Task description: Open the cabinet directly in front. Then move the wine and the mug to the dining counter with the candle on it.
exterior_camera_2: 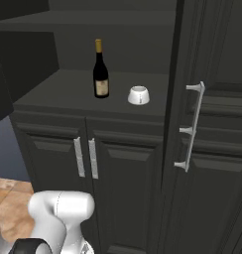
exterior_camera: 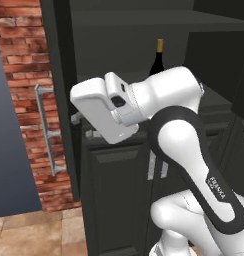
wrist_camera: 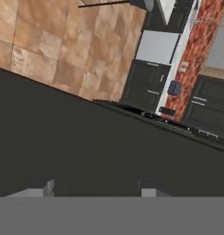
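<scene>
Inside the opened tall black cabinet, a dark gold-capped wine bottle stands at nine o'clock of a small white mug; gripper spread wide, so approach level.

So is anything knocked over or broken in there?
No, nothing stands out. The wine stands upright on the cabinet shelf, and the mug sits apart to its right. No spills or damage show.

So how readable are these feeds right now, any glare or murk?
Right base view: evenly lit, no glare; wine and mug crisp against the dark open cabinet. Left base view: the arm blocks most, only the bottle's neck peeks over. Hand view: rolled, a dark flat surface swallowing detail, fingers barely distinct.
</scene>
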